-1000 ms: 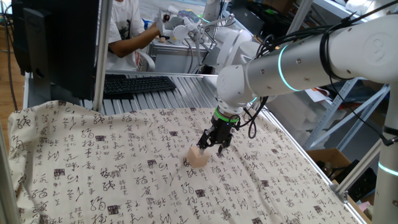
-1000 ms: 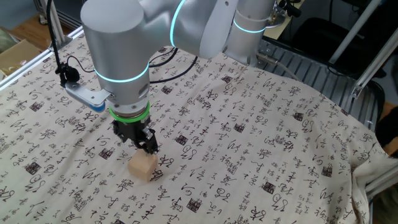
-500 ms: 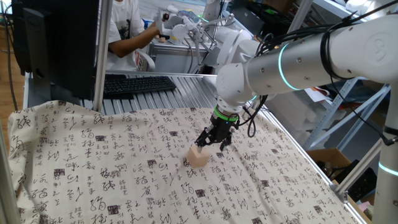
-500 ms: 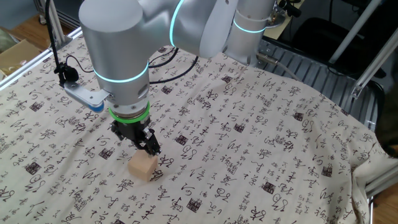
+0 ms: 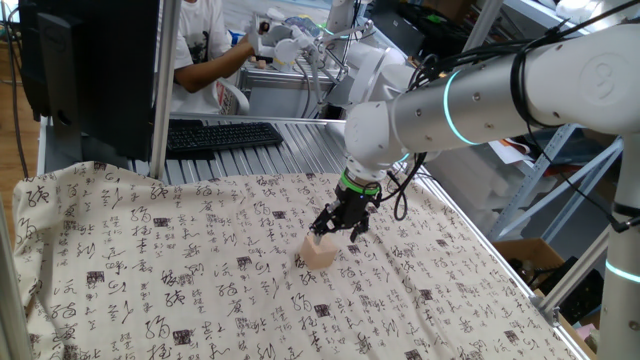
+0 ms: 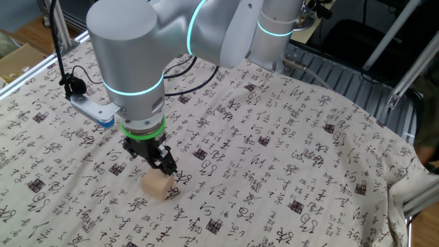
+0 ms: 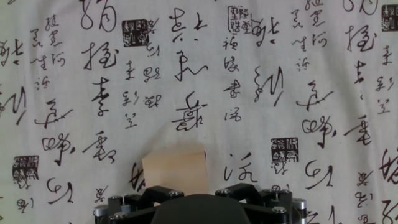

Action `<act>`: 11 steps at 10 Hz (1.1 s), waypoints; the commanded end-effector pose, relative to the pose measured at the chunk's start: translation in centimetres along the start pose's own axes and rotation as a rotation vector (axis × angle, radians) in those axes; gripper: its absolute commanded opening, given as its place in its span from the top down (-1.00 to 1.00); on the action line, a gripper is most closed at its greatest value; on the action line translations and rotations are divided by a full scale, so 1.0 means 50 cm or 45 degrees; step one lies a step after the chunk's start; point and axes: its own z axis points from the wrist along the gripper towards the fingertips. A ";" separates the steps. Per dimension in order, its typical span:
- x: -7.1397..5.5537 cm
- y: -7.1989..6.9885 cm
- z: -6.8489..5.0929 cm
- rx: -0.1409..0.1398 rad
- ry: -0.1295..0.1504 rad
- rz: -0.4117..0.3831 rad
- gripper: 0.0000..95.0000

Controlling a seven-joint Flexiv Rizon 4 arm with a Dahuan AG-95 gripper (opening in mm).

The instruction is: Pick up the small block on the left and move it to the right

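The small block (image 5: 318, 252) is a plain light tan wooden cube lying on the calligraphy-printed cloth (image 5: 150, 270). It also shows in the other fixed view (image 6: 157, 184) and near the bottom edge of the hand view (image 7: 174, 168). My gripper (image 5: 336, 231) hangs just above and slightly behind the block, also seen in the other fixed view (image 6: 155, 163). Its black fingers look spread apart and hold nothing. They do not touch the block. In the hand view the gripper's black fingers show at the bottom edge.
A black keyboard (image 5: 220, 134) lies on the metal rollers behind the cloth, next to a dark monitor (image 5: 90, 70). A person (image 5: 215, 55) sits beyond. The cloth's right edge drops off near a metal frame (image 5: 560, 290). A cardboard box (image 6: 17, 58) stands beside the table.
My gripper has barely moved. The block has not moved.
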 end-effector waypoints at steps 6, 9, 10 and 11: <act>-0.019 0.022 0.012 0.011 -0.006 -0.056 -1.00; -0.025 0.030 0.020 0.019 -0.005 -0.091 -1.00; -0.027 0.032 0.024 0.021 -0.006 -0.095 -1.00; -0.028 0.033 0.027 0.024 -0.005 -0.095 -1.00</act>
